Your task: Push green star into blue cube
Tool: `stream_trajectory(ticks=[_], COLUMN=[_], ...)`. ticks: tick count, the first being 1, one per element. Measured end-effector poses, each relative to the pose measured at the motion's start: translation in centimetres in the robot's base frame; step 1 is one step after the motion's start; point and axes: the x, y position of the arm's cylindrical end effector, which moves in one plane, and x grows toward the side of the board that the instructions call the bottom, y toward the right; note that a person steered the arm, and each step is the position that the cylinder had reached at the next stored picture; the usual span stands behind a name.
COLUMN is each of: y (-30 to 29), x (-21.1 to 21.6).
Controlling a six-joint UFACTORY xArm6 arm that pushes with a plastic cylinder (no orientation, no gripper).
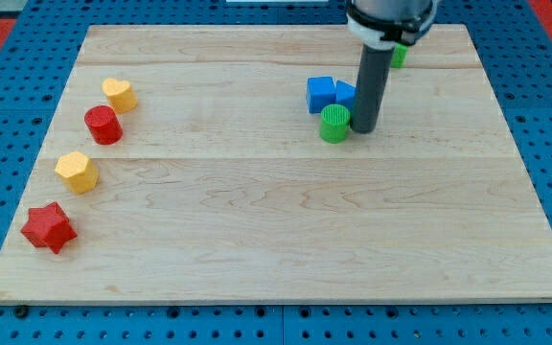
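Green block (333, 124) and rod meet beside the blue blocks on the wooden board (257, 230).

My tip (364, 128) has no jaws and holds nothing; it stands just to the view's right of a round green block, touching or nearly so. That block sits just below the blue cube (321, 94), with a second blue piece (345, 93) beside the cube. A green scrap (399, 56) peeks from behind the arm above the cube; whether that is the star I cannot tell. Risk: pushing from here could shove the round green block into the cube instead, or knock the blue pieces apart.
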Motion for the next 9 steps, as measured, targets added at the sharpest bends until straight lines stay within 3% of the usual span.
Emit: stream_trajectory(ticks=[1,3,4,5,9], y=[-2.2,-4.4,-1.7,3.5,13.5], x=[2.4,-0.8,1.6,0.7,-16.9])
